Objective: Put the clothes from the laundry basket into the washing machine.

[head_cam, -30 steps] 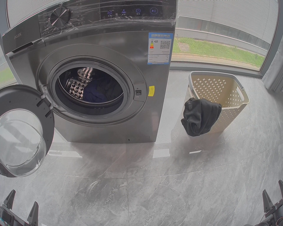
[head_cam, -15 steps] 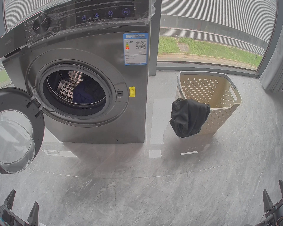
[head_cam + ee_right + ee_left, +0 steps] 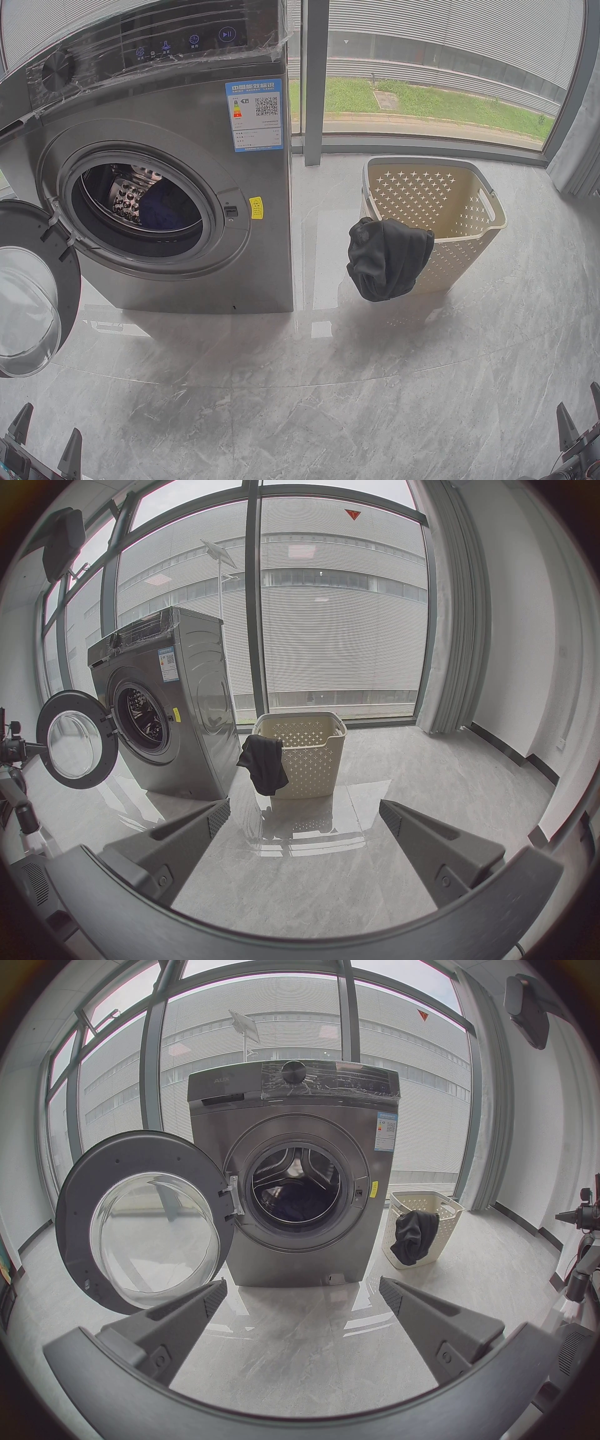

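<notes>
Black garment overhanging laundry basket rim (left gripper, right gripper both spread): my snagged pull could topple it.

Laundry corner in bare glass-walled room: washing machine, laundry basket, polished grey floor, tall windows, curtain.

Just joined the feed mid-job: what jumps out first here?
The washing machine stands on the left, its round door swung wide open, dark clothes in the drum. To its right, by the window, stands the cream laundry basket with a black garment draped over its near rim.
</notes>
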Motion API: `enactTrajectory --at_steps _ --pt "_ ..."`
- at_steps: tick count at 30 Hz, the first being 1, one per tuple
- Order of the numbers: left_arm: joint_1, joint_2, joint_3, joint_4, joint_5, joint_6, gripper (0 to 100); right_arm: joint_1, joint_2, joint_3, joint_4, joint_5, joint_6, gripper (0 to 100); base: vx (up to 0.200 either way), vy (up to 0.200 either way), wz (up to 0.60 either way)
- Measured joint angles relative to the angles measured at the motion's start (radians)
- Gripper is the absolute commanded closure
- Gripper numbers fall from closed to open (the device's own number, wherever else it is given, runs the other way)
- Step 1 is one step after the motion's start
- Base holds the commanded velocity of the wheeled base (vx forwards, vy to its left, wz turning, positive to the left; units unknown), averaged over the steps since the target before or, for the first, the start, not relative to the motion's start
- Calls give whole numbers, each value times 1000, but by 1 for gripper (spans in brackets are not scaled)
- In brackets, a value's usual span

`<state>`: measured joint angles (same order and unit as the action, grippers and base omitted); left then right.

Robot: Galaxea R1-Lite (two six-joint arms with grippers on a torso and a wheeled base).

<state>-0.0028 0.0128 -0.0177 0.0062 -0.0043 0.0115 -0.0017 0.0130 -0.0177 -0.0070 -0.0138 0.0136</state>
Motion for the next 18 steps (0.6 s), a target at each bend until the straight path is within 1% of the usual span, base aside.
enactTrajectory --at_steps 2,11,18 --pt "0 0 0 0 0 -1 0 0 0 0 0 0 0 0 200 0 0" --pt "0 1 0 0 -1 0 0 0 1 0 0 0 0 0 0 0 0" --pt "0 1 0 0 0 -1 0 0 1 0 0 0 0 0 0 -200 0"
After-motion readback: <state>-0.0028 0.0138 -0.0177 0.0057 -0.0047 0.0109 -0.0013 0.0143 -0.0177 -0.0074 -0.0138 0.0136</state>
